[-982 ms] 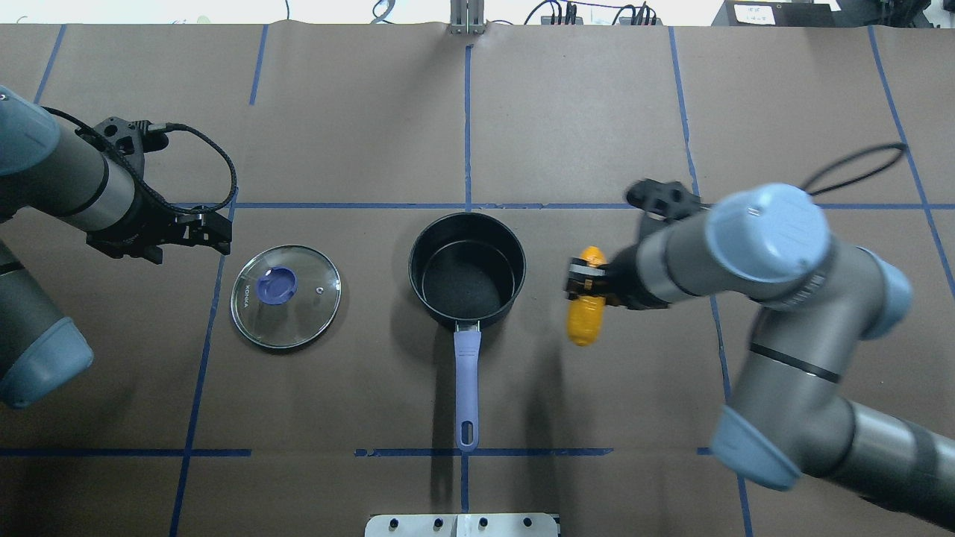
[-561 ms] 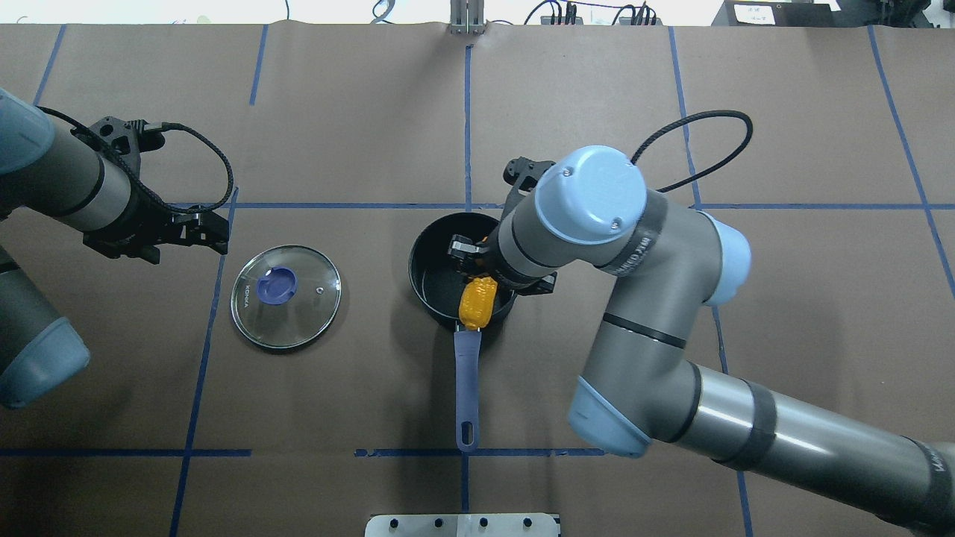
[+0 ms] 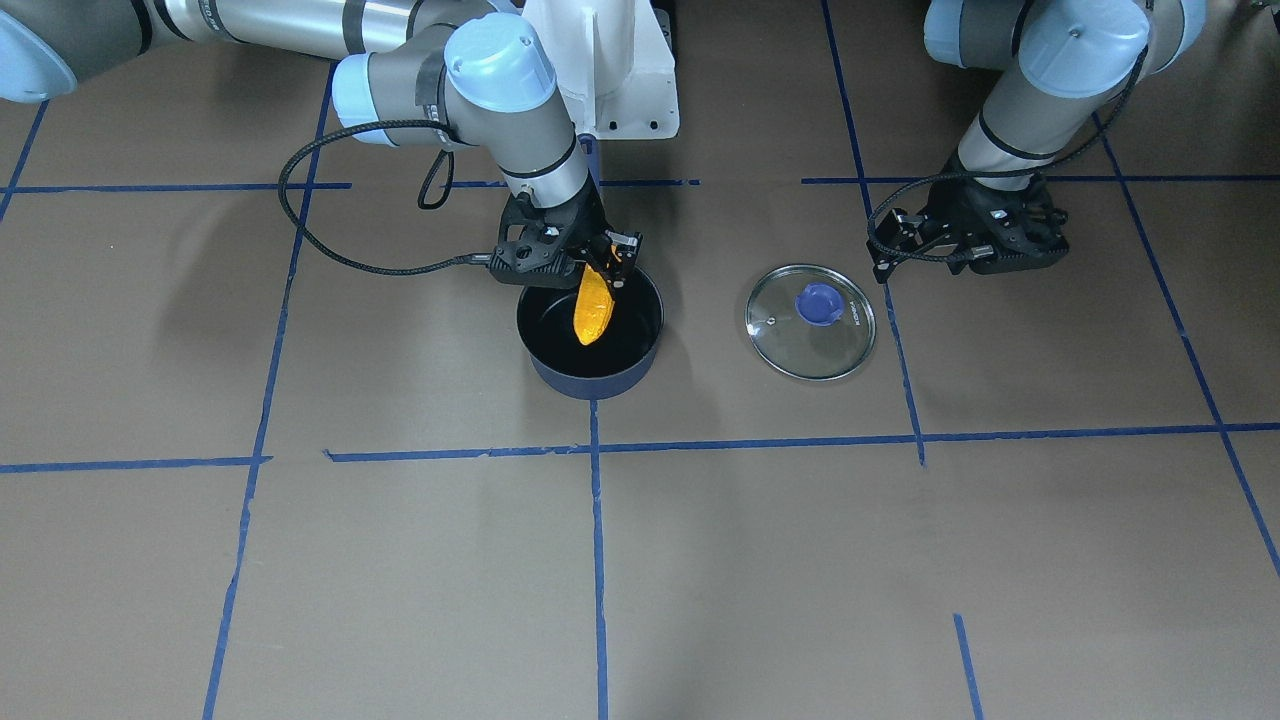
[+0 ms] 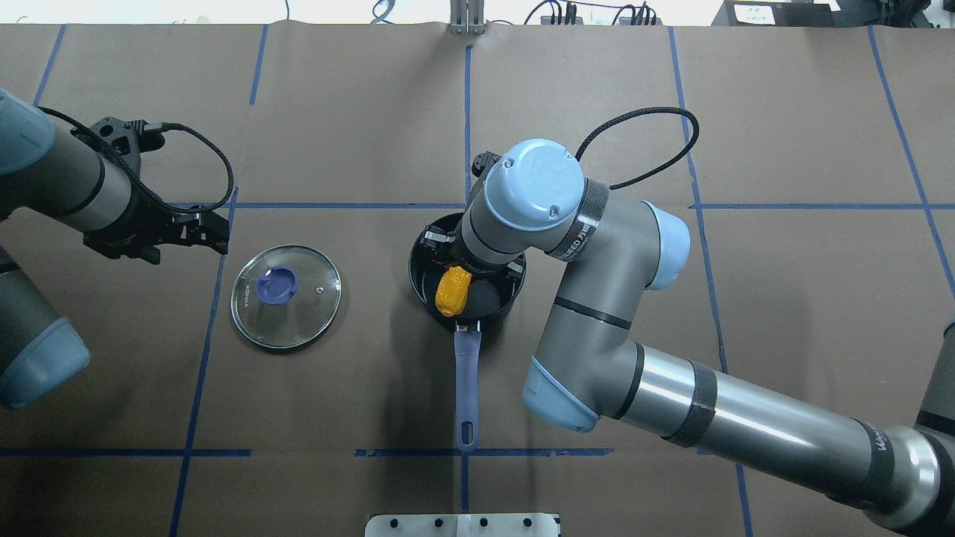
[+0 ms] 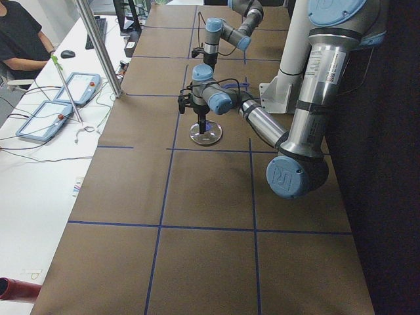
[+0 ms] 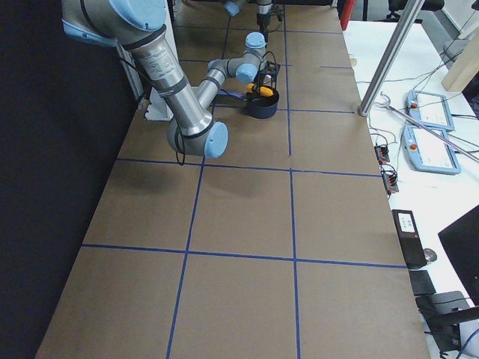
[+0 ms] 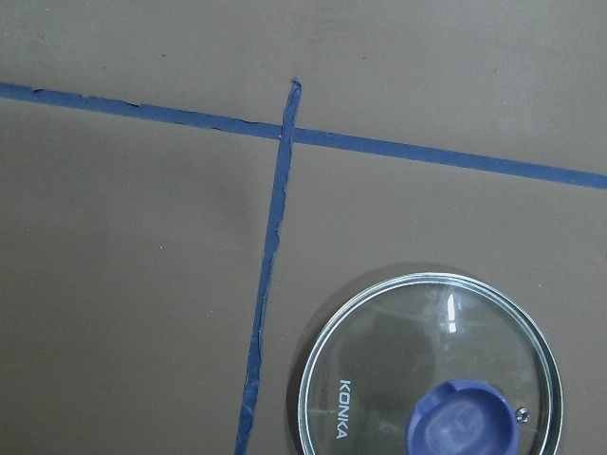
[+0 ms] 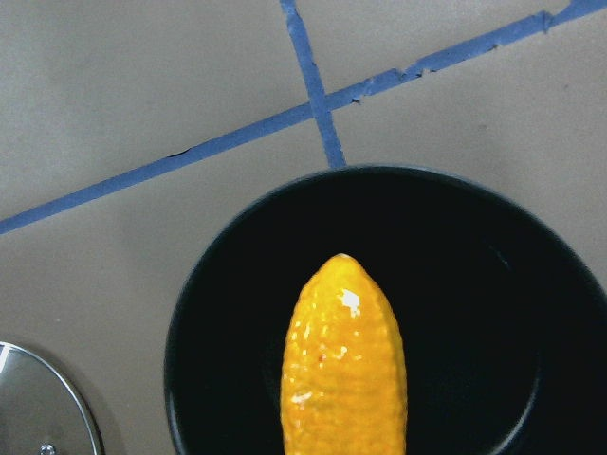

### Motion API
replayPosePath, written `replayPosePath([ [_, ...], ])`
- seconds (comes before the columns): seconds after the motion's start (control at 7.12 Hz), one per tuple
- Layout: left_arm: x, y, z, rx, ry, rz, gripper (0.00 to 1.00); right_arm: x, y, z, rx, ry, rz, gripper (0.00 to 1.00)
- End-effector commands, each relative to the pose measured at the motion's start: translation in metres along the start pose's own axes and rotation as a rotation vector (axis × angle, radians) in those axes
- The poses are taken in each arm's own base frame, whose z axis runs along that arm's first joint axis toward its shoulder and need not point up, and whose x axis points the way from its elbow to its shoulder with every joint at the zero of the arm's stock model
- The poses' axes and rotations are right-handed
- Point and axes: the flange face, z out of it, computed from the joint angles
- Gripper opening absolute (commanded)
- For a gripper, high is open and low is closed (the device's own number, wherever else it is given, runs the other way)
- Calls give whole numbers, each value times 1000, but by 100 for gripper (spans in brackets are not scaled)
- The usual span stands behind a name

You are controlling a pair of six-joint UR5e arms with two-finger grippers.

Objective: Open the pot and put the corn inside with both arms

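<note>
Brown table [image 4: 358,112], blue tape grid [image 4: 336,205]

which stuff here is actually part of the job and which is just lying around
Part of the job:
- pot, open
- corn, held over the pot's opening by the right gripper
- lid, lying flat beside the pot, near the left gripper

Just lying about:
- control tablets, off to the side
- black box
</note>
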Motion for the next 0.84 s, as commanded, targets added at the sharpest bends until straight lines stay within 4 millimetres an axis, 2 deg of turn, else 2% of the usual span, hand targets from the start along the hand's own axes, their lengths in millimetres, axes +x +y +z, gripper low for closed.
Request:
replayPosePath([
  [0.0,-2,0,2,-1,-6,3,100,7,-3,5,-4,15,2,100],
  [0.14,-14,2,8,-12,-22,2,100,15,-4,-2,-11,8,0,100],
  [0.28,-33,5,15,-26,-49,92,100,55,-18,-29,-23,0,3,100],
  [0.42,-72,2,17,-35,-89,177,100,111,-56,-70,-58,-9,-19,100],
  [0.56,-117,-9,8,-32,-124,255,100,159,-94,-105,-66,-13,-53,100],
  [0.7,-160,-24,-9,-42,-122,321,100,217,-128,-133,-62,1,-99,100],
])
